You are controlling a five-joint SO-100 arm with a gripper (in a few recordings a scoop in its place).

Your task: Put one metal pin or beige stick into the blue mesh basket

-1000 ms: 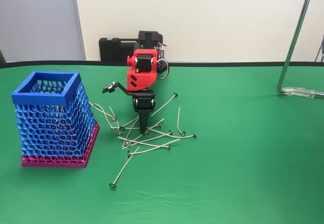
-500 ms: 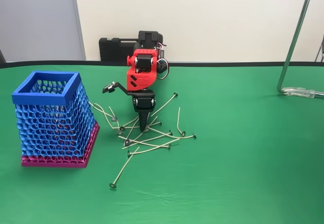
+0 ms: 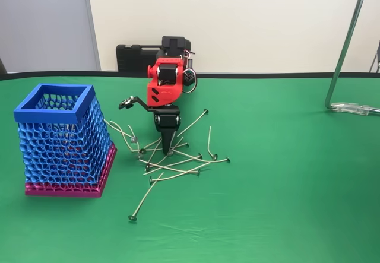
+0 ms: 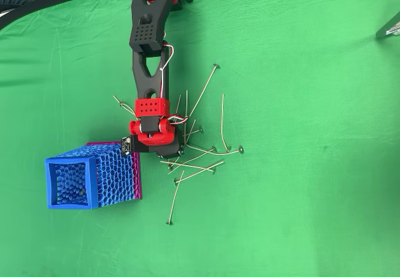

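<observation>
Nothing here carries any writing I can read. No label, brand, number or sign can be made out in either the fixed view or the overhead view.

A green cloth covers the table (image 3: pixel 285 203), wrinkled in places in the overhead view (image 4: pixel 312 70). The basket (image 3: pixel 62 138) stands on it at the left of the fixed view, blue mesh on a magenta base; overhead it sits at lower left (image 4: pixel 90 176). Just right of the basket lies a loose heap of pins (image 3: pixel 172 156), thin pale shafts with small dark heads, crossing one another (image 4: pixel 194 146). One pin (image 3: pixel 144 199) lies a little apart at the near edge of the heap (image 4: pixel 174 202). At the far right a metal stand foot (image 3: pixel 353 107) rests on the cloth.
</observation>
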